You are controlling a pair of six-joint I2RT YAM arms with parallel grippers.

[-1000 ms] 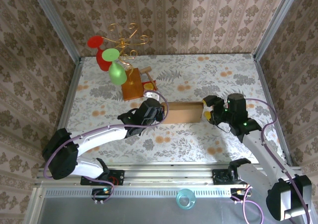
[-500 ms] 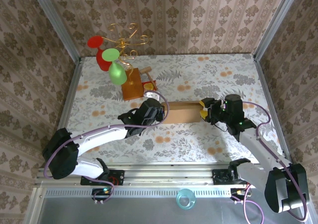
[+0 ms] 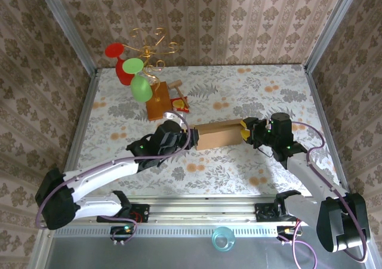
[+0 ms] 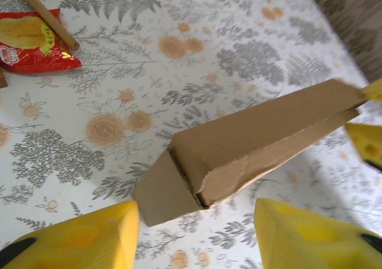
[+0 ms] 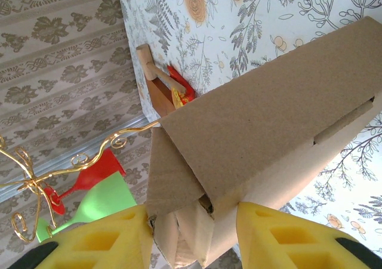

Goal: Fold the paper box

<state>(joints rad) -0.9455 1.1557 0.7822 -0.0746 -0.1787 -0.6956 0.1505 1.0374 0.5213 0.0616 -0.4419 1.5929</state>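
Top view: one paper box (image 3: 218,135) on the table (image 3: 268,90), right gripper (image 3: 246,132) clamped on its right end, left gripper (image 3: 182,139) just off its left end. Left wrist: fingers (image 4: 77,239) spread wide, holding nothing; one red snack packet (image 4: 33,39), print unreadable. Right wrist: fingers (image 5: 298,239) pinch the box's end.

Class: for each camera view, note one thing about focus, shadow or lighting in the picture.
Left wrist: the box is sharp at its near end, softer far off, and throws a faint shadow on the cloth; the gripper's yellow fingers are blurred. Right wrist: the scene sits tilted sideways, the cardboard crisp. Top external: even light, weak shadows, no glare.
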